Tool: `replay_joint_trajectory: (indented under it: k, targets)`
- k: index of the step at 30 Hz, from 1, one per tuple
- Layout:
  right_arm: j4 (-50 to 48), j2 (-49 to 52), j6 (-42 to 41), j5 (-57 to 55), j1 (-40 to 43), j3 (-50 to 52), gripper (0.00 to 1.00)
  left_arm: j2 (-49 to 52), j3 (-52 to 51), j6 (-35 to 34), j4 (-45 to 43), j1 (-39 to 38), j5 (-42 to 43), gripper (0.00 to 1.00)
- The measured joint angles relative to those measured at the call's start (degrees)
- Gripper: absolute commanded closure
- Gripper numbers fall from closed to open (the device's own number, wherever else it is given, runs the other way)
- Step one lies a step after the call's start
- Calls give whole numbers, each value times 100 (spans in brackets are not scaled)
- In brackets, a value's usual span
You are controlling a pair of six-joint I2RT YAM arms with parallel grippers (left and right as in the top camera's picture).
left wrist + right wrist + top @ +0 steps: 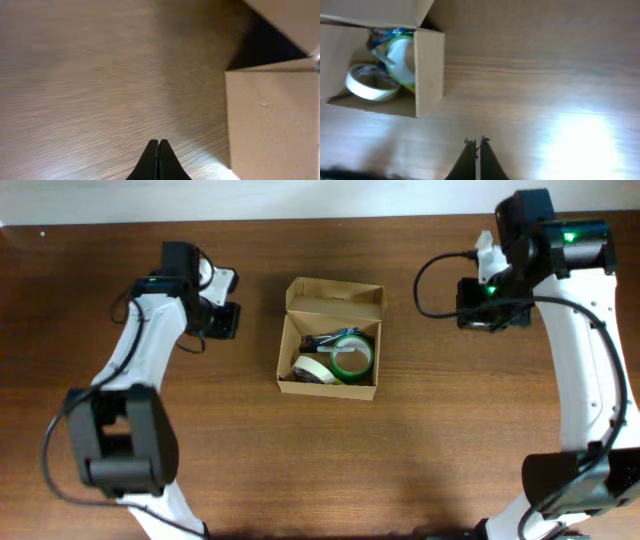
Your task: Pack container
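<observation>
- Left fingers (151,161) are pressed together with nothing between them, over bare table (90,75); the plain side of the box (270,125) is to their right, apart from them.
- Left arm (150,340) runs up the table's left side, its wrist near the box.
- Mid-table between both arms, the box stands open, its flap lid (335,298) tilted back at the far edge.
- Inside, a white tape roll (314,369) lies left, touching a green tape roll (352,358) on its right, with pens (325,340) behind them.
- Right fingers (467,161) are also closed and empty, over the table right of the box, clear of it.
</observation>
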State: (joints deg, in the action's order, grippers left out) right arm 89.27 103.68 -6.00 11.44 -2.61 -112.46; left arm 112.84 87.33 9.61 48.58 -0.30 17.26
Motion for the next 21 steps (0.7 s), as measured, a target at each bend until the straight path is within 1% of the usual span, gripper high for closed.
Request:
replay_joint_trajectory:
  k: [5, 10, 15, 21]
  targets:
    - [-647, 7, 166, 905, 105, 678, 96, 435, -2, -76, -225, -11, 968, 98]
    - [-1460, 101, 317, 1703, 105, 942, 96, 481, 4, -413, -850, -11, 1799, 98]
    - [-1891, 382, 282, 2015, 109, 953, 96, 481, 4, -739, -1274, -11, 2157, 98]
    - [-2006, 1016, 151, 2243, 173, 953, 96, 481, 4, -949, -1582, -11, 2262, 98]
